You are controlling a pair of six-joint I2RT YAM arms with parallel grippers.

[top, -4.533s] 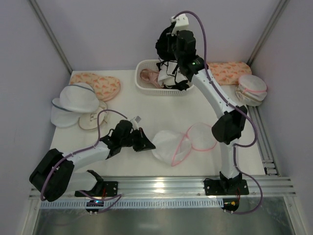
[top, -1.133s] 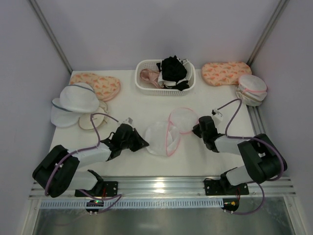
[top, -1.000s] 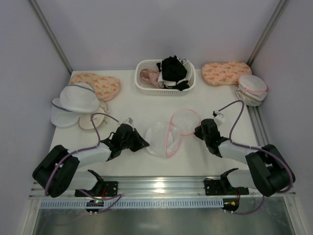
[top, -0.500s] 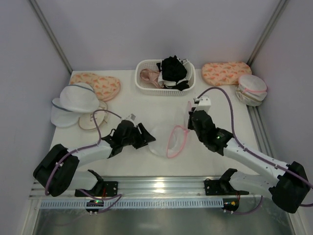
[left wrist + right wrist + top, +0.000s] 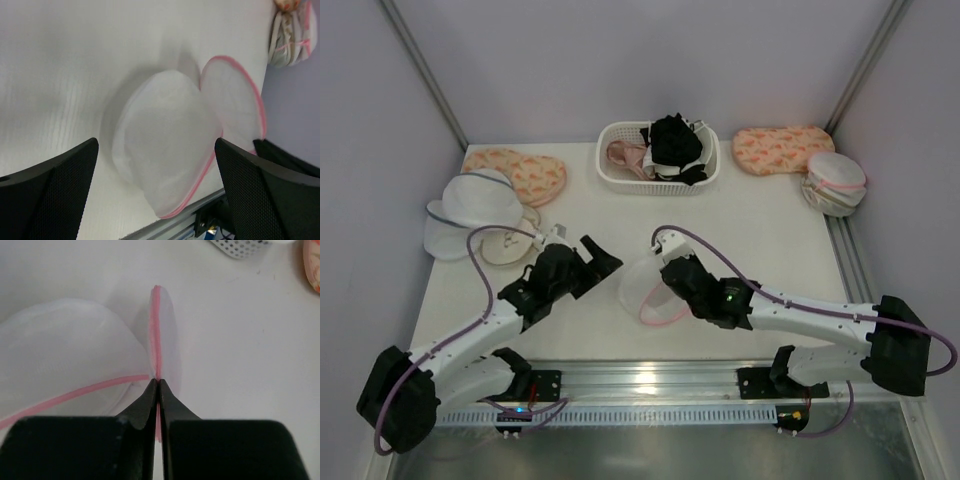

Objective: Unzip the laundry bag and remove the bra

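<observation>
The laundry bag, a white mesh dome with a pink zipper rim, lies unzipped near the table's front. Its round flap stands on edge beside the dome. My right gripper is shut on the flap's pink rim. My left gripper hangs open just left of the bag, touching nothing. In the left wrist view the bag sits between the spread fingers. A black bra lies on top in the white basket.
Peach patterned pads lie at the back left and back right. White mesh domes with grey-blue rims are piled at the left. A further stack of pink-rimmed bags sits by the right rail.
My left gripper has opened, letting go of the bag, and pulled back to the left. My right arm swung left with the flap's rim, lifting the flap from flat to on edge.
</observation>
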